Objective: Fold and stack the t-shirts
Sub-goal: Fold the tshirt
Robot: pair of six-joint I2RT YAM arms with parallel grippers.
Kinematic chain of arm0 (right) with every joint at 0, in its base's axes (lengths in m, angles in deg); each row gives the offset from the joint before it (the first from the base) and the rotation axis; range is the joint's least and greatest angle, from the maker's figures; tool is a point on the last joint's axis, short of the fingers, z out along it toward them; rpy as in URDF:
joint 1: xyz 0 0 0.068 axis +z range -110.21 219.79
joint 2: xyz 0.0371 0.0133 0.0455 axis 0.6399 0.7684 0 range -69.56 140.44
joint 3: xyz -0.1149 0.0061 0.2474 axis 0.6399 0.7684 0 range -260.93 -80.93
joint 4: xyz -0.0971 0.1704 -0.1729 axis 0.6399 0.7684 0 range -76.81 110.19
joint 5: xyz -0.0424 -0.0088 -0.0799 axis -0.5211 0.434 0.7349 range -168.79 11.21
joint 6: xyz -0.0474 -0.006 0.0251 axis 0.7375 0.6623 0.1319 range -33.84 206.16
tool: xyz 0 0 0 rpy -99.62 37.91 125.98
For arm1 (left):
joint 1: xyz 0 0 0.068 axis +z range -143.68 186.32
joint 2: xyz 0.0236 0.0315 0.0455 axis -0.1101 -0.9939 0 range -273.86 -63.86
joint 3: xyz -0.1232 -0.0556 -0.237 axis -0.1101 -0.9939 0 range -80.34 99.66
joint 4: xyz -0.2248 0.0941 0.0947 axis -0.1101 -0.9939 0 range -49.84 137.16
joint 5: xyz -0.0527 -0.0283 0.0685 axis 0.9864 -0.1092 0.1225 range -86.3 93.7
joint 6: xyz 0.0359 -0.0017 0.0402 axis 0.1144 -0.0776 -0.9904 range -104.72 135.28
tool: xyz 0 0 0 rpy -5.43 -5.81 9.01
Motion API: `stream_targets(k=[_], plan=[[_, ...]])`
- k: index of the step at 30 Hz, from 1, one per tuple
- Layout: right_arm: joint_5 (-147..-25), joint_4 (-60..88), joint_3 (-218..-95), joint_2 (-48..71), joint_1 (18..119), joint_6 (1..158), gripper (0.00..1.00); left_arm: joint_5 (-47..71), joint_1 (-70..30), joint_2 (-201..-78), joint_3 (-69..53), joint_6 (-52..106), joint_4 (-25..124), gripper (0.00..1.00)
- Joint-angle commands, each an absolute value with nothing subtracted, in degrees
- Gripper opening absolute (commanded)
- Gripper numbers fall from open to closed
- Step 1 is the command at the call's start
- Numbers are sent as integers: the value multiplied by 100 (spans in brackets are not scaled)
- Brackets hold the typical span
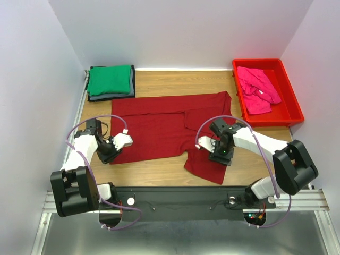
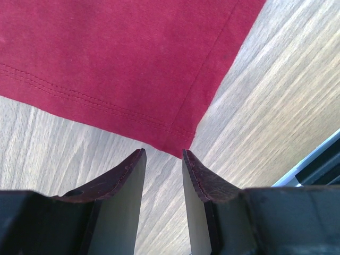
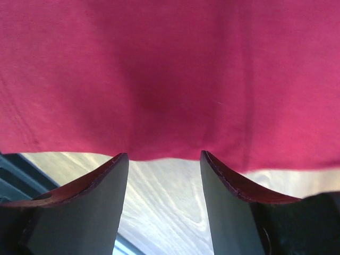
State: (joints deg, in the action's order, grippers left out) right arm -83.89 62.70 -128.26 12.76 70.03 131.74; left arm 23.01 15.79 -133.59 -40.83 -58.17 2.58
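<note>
Maroon tee (image 1: 159,127) spread on table (image 1: 154,172), only partly folded. Beyond its far-left corner: green tee (image 1: 110,79) folded on grey tee (image 1: 109,97), so two look done. Off its far-right: pink tee (image 1: 257,90) crumpled in red tray (image 1: 289,114), not started. Left tool (image 2: 163,154) at its near-left corner, part open, empty. Right tool (image 3: 164,154) at its near-right edge, wider open, gripping nothing.
</note>
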Motion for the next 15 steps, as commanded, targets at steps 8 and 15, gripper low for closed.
stream_targets(k=[8,15], plan=[[-7914,5749,-12338,1543,7679,12703,52,2269,1581,-13303,-4043,-6311,13,44],[-7633,5590,-12346,1754,7714,12509,14,2014,1555,-13276,-4403,-6812,390,41]])
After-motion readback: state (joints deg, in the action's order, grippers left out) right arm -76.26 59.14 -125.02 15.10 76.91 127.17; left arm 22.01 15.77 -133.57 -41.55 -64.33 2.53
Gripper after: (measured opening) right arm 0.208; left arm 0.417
